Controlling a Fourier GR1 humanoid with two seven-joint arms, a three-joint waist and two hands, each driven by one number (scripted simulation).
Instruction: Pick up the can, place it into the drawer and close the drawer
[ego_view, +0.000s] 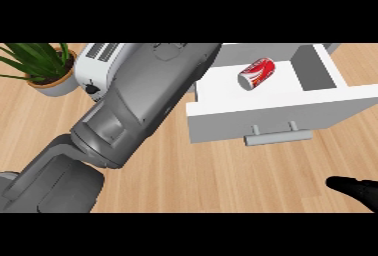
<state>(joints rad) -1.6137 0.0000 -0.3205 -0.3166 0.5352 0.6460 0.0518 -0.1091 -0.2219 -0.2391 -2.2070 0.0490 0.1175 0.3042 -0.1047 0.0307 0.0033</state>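
Observation:
A red can (256, 74) with white lettering lies on its side inside the open white drawer (325, 102), near the middle of its floor. No hand touches it. The drawer's front panel carries a grey bar handle (279, 136) facing me. My left forearm (140, 100) runs from the lower left corner up to the drawer's left side; its hand is past the picture's top and hidden. Part of my black right hand (356, 192) shows at the lower right corner, low over the counter and well away from the drawer.
A potted green plant (40, 65) stands at the back left. Beside it a white toaster (100, 62) is partly covered by my left forearm. The wooden counter (221, 175) stretches in front of the drawer.

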